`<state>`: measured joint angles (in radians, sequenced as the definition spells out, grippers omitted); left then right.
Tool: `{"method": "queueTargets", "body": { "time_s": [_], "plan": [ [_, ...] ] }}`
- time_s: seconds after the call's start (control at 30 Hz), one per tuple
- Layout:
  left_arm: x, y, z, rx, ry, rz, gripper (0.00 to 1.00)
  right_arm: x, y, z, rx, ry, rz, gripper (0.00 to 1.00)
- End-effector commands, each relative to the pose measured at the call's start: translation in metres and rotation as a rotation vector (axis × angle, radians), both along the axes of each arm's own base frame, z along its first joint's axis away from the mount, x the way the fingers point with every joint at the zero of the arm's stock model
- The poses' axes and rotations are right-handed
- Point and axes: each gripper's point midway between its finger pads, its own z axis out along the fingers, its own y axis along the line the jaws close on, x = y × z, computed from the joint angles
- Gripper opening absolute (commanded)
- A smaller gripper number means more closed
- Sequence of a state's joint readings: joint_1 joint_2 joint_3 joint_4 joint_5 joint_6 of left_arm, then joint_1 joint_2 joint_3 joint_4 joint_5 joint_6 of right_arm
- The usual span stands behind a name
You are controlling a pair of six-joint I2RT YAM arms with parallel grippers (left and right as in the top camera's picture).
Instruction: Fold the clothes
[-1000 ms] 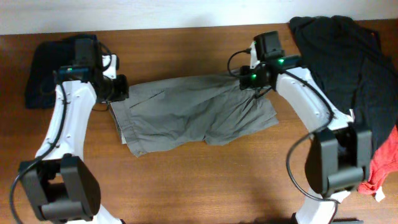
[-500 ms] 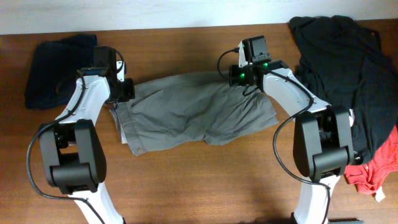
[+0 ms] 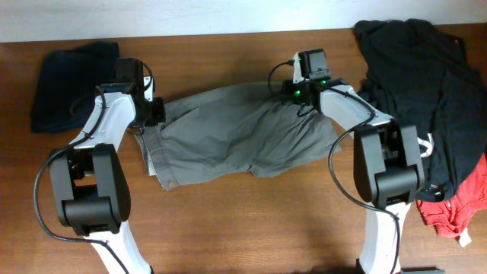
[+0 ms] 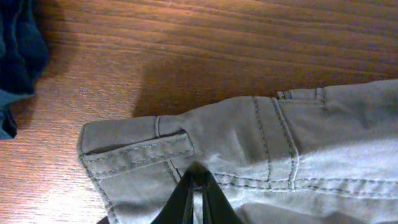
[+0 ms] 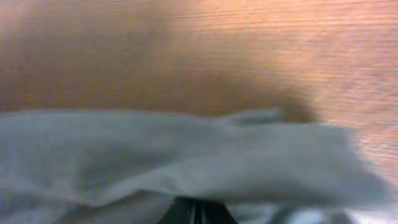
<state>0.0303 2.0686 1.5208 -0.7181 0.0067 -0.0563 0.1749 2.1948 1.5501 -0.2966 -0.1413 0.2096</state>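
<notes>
I see the grey shorts (image 3: pixel 236 137) lying spread across the middle of the wooden table (image 3: pixel 228 228), between a dark blue garment (image 3: pixel 72 76) at the far left and a black heap of clothes (image 3: pixel 426 76) with a red piece (image 3: pixel 460 209) at the right. My left gripper (image 4: pixel 199 177) is pressed together, pinching the shorts at the stitched waistband corner beside a belt loop. My right gripper (image 5: pixel 196 211) sits at the opposite top edge, its tips closed on the cloth, though that view is blurred.

wooden table (image 3: pixel 251 228) carries grey shorts (image 3: pixel 228 137), navy cloth (image 3: pixel 57 87), black garment (image 3: pixel 418 68), red cloth (image 3: pixel 456 217).
</notes>
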Motion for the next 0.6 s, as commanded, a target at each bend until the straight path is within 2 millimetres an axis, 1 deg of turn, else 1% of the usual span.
{"method": "queueTargets", "body": {
  "time_s": [0.0,0.1,0.27,0.33,0.43,0.5,0.57],
  "plan": [
    [-0.006,0.004,-0.008,0.01,0.03,0.007,0.07,0.014,-0.024,-0.002,0.044,-0.022,-0.097,0.04],
    [-0.008,0.004,-0.009,0.01,0.039,0.007,0.07,0.03,-0.032,0.008,0.09,-0.086,-0.156,0.04],
    [-0.009,0.004,-0.009,0.009,0.046,0.007,0.07,0.048,-0.032,0.026,0.114,-0.184,-0.16,0.04],
    [-0.009,0.004,-0.009,0.009,0.045,0.007,0.06,0.049,-0.031,0.027,0.115,-0.187,-0.159,0.04],
    [-0.01,0.004,-0.006,0.01,0.048,0.008,0.06,0.044,-0.03,0.034,0.121,-0.15,-0.152,0.04],
    [-0.01,0.006,0.003,0.009,0.053,0.011,0.06,0.038,-0.026,0.049,0.149,-0.123,-0.126,0.04],
    [-0.01,0.007,0.019,0.009,0.048,0.014,0.06,0.031,-0.023,0.072,0.169,-0.112,-0.085,0.04]
  ]
}}
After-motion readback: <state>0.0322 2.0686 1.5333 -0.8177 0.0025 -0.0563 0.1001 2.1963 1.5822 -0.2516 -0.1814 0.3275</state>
